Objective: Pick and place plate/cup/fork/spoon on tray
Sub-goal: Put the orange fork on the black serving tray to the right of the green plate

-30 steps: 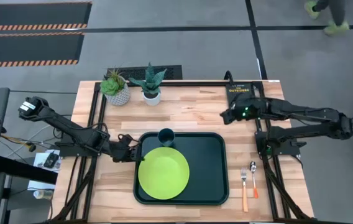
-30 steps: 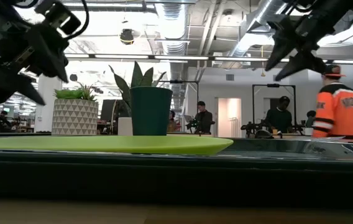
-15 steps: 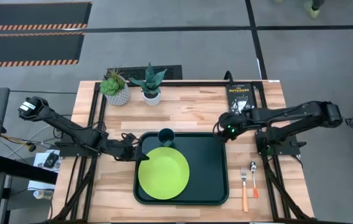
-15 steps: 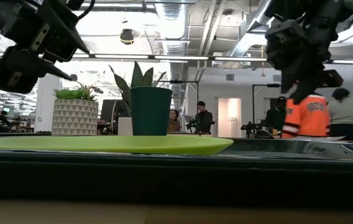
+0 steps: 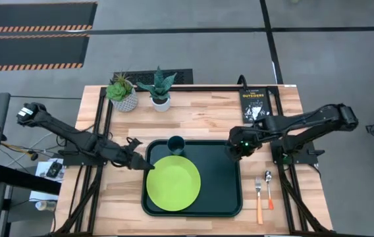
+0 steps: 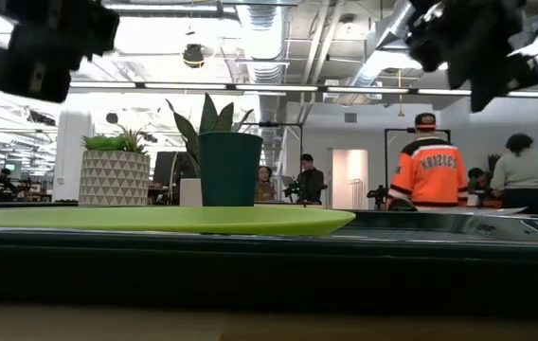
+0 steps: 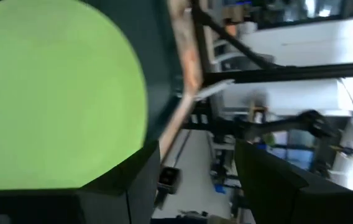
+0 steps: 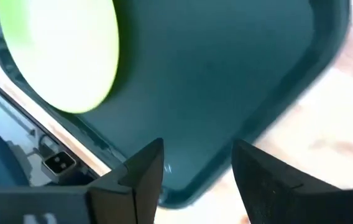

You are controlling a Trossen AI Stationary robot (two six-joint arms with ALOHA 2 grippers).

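The lime-green plate [image 5: 173, 182] lies flat on the left half of the dark green tray [image 5: 220, 178]. The teal cup [image 5: 176, 144] stands upright at the tray's far left. The fork [image 5: 259, 197] and the spoon [image 5: 268, 191] lie side by side on the table, right of the tray. My left gripper [image 7: 195, 168] is open and empty above the tray's left edge [image 5: 144, 164], by the plate's rim [image 7: 133, 124]. My right gripper [image 8: 195, 158] is open and empty above the tray's far right corner [image 5: 234, 150].
Two potted plants [image 5: 122, 93] [image 5: 160, 92] stand at the table's far left. A black book [image 5: 253, 102] lies at the far right. Bare wood shows near the front edge and right of the tray. People [image 6: 430, 175] move in the room behind.
My right gripper has gone from beside the book toward the table's left and near edges, and is now over the tray's far right corner. My left gripper has risen a little by the tray's left edge. Plate, cup, fork and spoon have stayed in place.
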